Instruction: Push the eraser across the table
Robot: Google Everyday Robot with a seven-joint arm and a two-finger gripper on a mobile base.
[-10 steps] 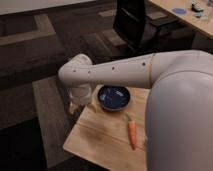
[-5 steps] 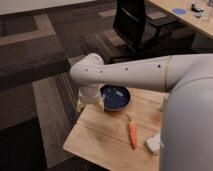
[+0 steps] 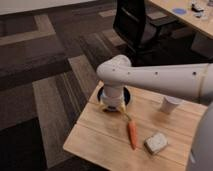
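Observation:
The eraser is a pale whitish block lying near the front right of the small light-wood table. My white arm reaches in from the right, bends at an elbow and points down. My gripper hangs over the table's far left part, right in front of a dark blue bowl, which it partly hides. The gripper is well to the left of and beyond the eraser, apart from it.
An orange carrot lies between the gripper and the eraser. A white cup stands at the back right of the table. A black office chair and a pale desk stand behind, on dark patterned carpet.
My arm has swung to the right. The white cup and the eraser have come fully into sight. The gripper stays near the blue bowl.

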